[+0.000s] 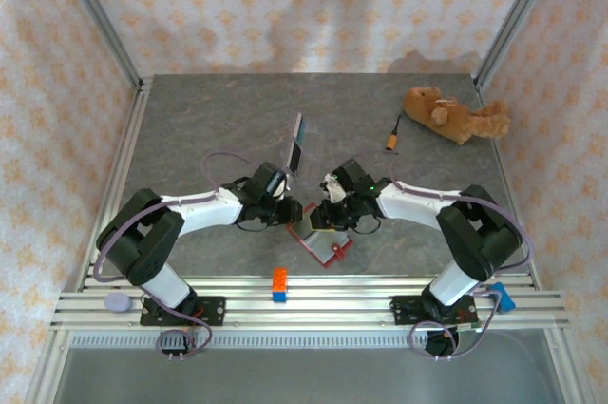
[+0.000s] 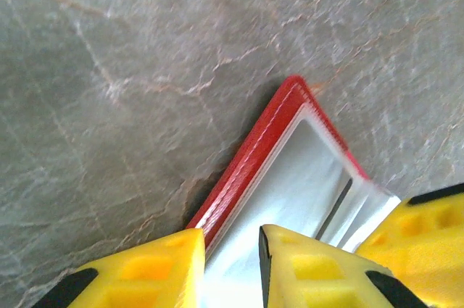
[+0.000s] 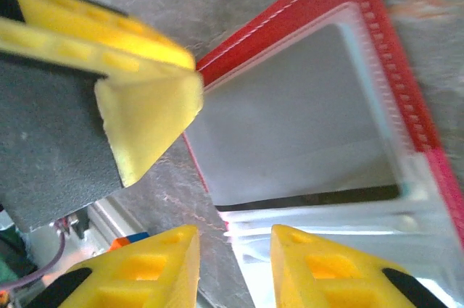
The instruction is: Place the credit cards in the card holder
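Note:
The red card holder (image 1: 323, 247) lies open on the table between both arms, its pale grey inside up. My left gripper (image 2: 232, 239) is partly open at one flap, whose red edge (image 2: 254, 148) runs in between the yellow fingers. My right gripper (image 3: 233, 239) stands open just over the corner of the holder's clear pockets (image 3: 326, 221), with nothing gripped. A thin dark edge (image 3: 312, 196) shows in the pocket slot; I cannot tell whether it is one of the credit cards. The left gripper's finger (image 3: 145, 105) rests at the holder's far corner.
A clear tray (image 1: 296, 143) with dark and white flat pieces stands behind the grippers. A brown teddy bear (image 1: 456, 114) and a small orange object (image 1: 392, 144) lie at the back right. An orange and blue block (image 1: 279, 283) sits on the front rail, a purple disc (image 1: 117, 301) at its left end.

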You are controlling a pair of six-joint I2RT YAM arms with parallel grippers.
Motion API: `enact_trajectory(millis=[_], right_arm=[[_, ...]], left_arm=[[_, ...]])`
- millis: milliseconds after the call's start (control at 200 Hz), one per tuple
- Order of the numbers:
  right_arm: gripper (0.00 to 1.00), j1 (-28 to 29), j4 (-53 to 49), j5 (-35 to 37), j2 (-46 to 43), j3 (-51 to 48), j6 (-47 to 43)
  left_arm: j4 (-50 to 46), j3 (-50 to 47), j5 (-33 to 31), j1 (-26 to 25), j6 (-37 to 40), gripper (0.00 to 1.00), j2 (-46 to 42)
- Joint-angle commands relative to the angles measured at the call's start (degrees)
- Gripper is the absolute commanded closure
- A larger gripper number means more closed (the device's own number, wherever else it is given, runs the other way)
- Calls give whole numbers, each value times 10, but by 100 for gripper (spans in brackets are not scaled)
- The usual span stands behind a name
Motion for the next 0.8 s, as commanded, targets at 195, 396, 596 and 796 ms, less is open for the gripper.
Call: enact_trajectory(millis=[195,396,596,796], right_arm=[[64,2,-9,117,-56,-30,125],[58,8,18,104,-62,-33,150],[56,32,47,108,-38,-18,168],[56,40,46,159,-17,-18,183]], left_arm=[[-3,-13,-28,4,15,67,-41],[-16,8,-58,4,40,59,-26],[20,12,-50,4,35,59,5],[46,1,-35,4,22,60,12]])
